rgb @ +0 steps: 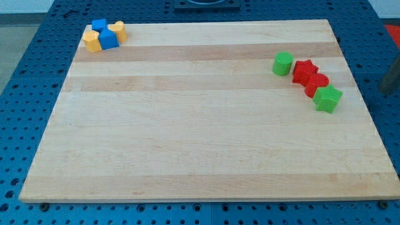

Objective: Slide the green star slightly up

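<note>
Green star (327,99) sits at board's (200,156) right, touching red block (316,84). My tip (389,92) is off-board, right of it, blurred, holding nothing. No writing legible.

Green star (327,99) and cylinder (283,64); red blocks (310,77); blue (108,39), yellow (92,41) cluster; pale wooden board (187,125)

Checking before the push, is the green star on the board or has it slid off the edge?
On the board: the green star lies flat on the wooden board, inside its right edge, touching a red block.
</note>
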Available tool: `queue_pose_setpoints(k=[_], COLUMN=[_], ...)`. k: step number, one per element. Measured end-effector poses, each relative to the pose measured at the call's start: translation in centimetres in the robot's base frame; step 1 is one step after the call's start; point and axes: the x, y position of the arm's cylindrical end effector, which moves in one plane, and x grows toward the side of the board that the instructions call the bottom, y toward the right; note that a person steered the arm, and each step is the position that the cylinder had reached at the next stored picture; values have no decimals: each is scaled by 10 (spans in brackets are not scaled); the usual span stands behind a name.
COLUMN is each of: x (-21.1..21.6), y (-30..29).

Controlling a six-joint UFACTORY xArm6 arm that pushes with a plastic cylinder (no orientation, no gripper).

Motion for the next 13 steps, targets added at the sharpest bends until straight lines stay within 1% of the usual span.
queue_pose_setpoints(k=[1, 2, 3, 5, 9, 10, 13], x=[33, 48, 53, 53, 38, 38, 38], y=[-4, -27, -42, -33, -34, -43, -103])
